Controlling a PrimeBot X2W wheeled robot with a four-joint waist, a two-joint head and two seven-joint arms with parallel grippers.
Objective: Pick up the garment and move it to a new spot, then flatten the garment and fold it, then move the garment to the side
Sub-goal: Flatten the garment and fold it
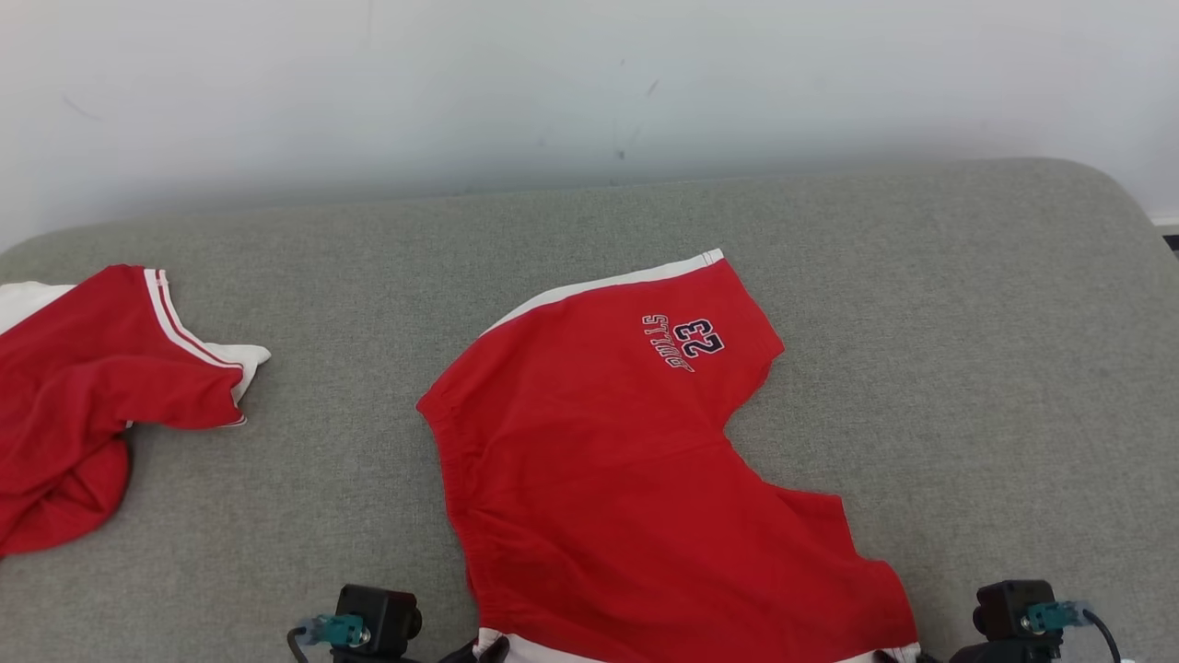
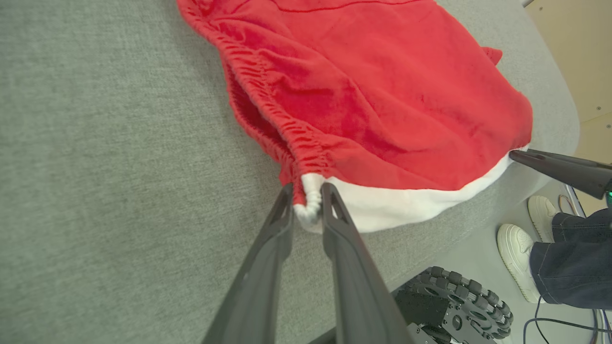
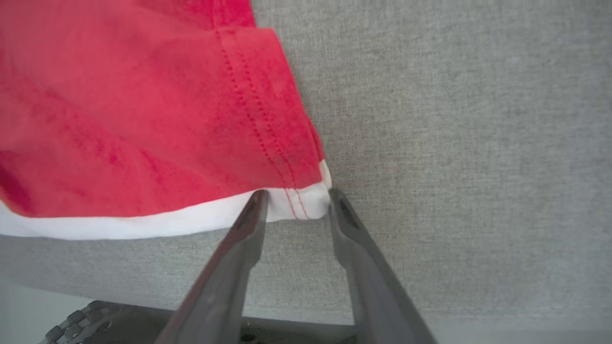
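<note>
- Your left gripper (image 2: 307, 188) pinches the bunched white corner of the red shorts (image 1: 599, 460), beside the ribbed elastic waistband.
- Your right gripper (image 3: 297, 192) has its fingers apart, straddling the stitched white hem corner (soft, fleecy cloth).
- The shorts lie spread on the grey woven cushion (image 1: 967, 368).

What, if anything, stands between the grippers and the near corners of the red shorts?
Nothing visible does. The jaws of the left gripper pinch the white corner by the waistband of the red shorts; those of the right gripper stand open astride the other white corner.
</note>
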